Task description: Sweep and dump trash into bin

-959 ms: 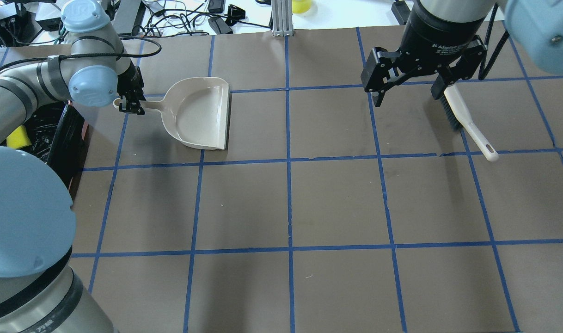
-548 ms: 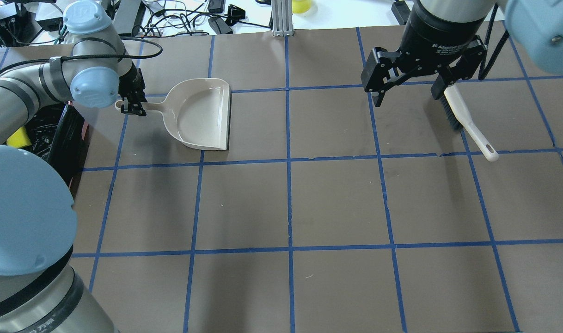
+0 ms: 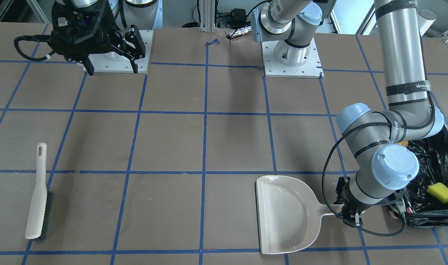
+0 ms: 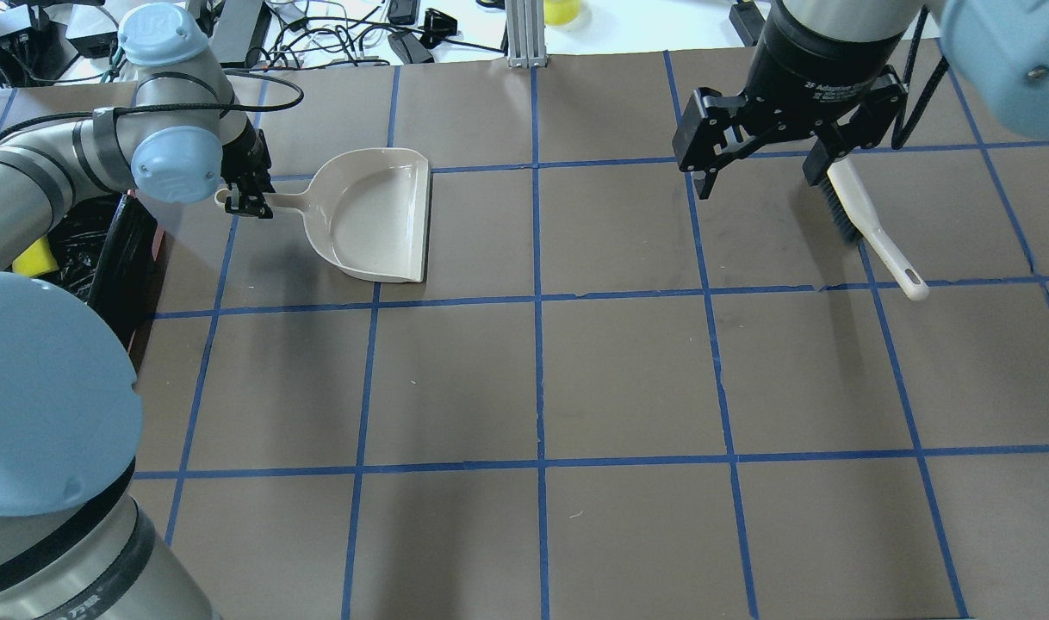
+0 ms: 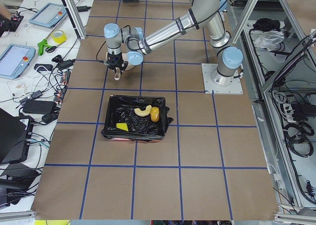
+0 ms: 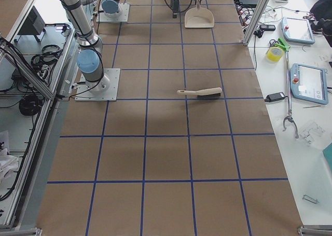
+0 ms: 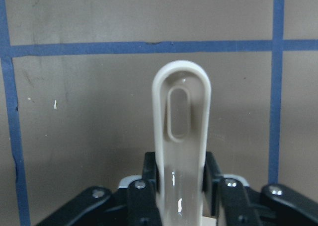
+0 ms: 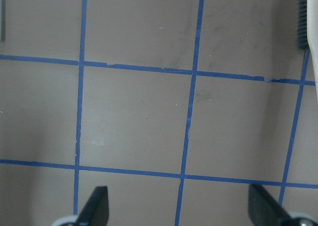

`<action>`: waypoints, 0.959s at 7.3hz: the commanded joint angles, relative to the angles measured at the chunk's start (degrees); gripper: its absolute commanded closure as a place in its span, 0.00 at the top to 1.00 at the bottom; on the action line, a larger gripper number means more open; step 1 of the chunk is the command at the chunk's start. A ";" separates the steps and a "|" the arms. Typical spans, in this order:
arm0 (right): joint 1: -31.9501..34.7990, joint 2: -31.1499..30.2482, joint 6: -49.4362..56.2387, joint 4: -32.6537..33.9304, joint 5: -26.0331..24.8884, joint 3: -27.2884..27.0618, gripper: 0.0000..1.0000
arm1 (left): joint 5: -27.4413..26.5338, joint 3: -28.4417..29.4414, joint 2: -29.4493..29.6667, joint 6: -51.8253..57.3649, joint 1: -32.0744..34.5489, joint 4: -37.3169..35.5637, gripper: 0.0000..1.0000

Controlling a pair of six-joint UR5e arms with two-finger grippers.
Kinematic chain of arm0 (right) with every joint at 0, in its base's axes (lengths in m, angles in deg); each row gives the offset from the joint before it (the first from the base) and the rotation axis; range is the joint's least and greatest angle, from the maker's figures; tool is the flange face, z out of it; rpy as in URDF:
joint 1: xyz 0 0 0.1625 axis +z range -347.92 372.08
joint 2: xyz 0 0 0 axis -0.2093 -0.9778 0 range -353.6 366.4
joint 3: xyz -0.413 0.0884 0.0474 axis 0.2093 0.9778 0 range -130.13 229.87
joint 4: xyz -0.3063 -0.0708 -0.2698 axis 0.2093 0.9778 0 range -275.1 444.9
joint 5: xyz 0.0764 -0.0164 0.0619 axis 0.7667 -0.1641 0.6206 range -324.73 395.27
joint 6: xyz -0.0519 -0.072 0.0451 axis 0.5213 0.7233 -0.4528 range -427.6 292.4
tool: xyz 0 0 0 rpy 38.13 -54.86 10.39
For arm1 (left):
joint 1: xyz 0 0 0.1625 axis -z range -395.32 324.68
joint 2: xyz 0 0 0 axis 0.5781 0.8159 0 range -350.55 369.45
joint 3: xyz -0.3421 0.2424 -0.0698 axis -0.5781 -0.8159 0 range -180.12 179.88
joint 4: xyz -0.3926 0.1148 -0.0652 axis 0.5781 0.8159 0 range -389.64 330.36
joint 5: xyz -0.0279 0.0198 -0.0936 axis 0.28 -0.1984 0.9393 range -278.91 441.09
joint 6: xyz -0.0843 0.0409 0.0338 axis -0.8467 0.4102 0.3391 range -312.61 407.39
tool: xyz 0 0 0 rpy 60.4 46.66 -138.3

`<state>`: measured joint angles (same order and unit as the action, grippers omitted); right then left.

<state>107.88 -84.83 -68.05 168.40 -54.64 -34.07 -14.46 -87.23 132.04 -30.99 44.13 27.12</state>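
Observation:
All the trash lies in the bin (image 5: 109,134), a box lined with a black bag at the table's left end: the tan croissant piece (image 5: 143,111), the golden-brown lump (image 5: 155,114) and the yellow-green sponge (image 5: 122,127) (image 3: 440,193) (image 4: 34,257). My left gripper (image 4: 247,201) (image 3: 351,215) (image 7: 181,186) is shut on the handle of the empty beige dustpan (image 4: 374,215) (image 3: 284,213), which sits level just beside the bin (image 3: 443,147). My right gripper (image 4: 759,176) (image 3: 113,69) (image 8: 181,211) hangs open high above the table with nothing in it.
The beige hand brush (image 4: 869,228) (image 3: 38,198) (image 6: 199,93) lies on the table at the far right, below and beside the right gripper. Cables and tablets crowd the bench beyond the far edge. Blue tape squares mark the brown table.
The left gripper and the dustpan have shifted a few pixels away from the bin. The right arm and the brush have not moved.

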 commanded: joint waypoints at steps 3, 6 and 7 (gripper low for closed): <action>0.00 0.00 0.01 0.00 0.00 0.00 1.00 | -0.07 -0.16 -0.68 0.52 0.09 -0.16 0.66; 0.00 0.00 -0.08 0.00 0.09 0.00 1.00 | 0.02 -0.25 -1.38 0.96 0.09 0.02 0.75; 0.00 0.00 -0.08 0.00 0.09 0.00 1.00 | -0.07 -0.16 -2.52 1.22 0.09 0.11 0.76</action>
<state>107.88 -84.83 -68.10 168.40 -54.58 -34.07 -14.47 -87.46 130.57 -30.04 44.18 27.12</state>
